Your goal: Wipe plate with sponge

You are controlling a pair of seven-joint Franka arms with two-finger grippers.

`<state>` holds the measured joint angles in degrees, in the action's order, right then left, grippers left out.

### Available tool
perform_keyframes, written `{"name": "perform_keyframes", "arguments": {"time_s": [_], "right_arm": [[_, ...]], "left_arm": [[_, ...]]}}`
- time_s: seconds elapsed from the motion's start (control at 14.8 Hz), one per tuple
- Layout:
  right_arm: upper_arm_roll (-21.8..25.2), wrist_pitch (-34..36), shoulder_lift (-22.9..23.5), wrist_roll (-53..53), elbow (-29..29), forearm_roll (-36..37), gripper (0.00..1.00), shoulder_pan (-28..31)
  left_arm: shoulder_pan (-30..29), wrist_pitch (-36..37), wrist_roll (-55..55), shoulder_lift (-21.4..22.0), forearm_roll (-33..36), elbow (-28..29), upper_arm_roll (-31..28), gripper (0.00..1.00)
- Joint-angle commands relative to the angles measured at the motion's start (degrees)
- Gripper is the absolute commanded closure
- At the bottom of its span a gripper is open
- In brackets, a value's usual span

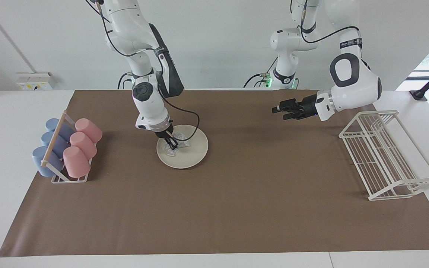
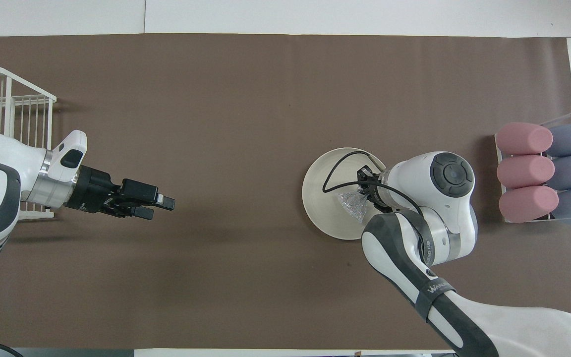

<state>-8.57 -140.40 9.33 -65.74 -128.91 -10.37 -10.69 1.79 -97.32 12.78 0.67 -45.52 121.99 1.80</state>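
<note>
A cream-white plate lies flat on the brown mat, toward the right arm's end of the table. On it rests the sponge, a crinkly silvery wad. My right gripper points down onto the plate and is shut on the sponge, pressing it against the plate's surface. My left gripper hangs slanting down over bare mat beside the wire rack, open and holding nothing; that arm waits.
A small rack of pink and blue cups lies at the right arm's end of the mat. A white wire dish rack stands at the left arm's end. The right arm's cable loops over the plate.
</note>
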Motion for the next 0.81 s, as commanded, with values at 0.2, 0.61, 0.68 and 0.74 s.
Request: {"name": "perform_keyframes", "arguments": {"time_s": [0.2,0.61,0.68,0.74], "right_arm": [[-0.7,-2.0,0.7,-10.4,-2.1,-1.2,1.0,-5.9],[-0.7,-3.0,0.8,-13.9,-2.1,-1.2,1.0,-7.9],[-0.7,-2.9,0.8,-11.5,-2.1,-1.2,1.0,-7.3],[-0.7,-2.8,0.9,-9.3,-2.1,-1.2,1.0,-6.1]], "left_arm": [[0.5,-0.8,-1.5,0.9,3.2,-0.6,0.2,0.0],[0.5,-0.8,-1.5,0.8,3.5,-1.0,0.2,0.0],[0.5,-0.8,-1.5,0.8,3.5,-1.0,0.2,0.0],[0.5,-0.8,-1.5,0.8,3.5,-1.0,0.2,0.0]]}}
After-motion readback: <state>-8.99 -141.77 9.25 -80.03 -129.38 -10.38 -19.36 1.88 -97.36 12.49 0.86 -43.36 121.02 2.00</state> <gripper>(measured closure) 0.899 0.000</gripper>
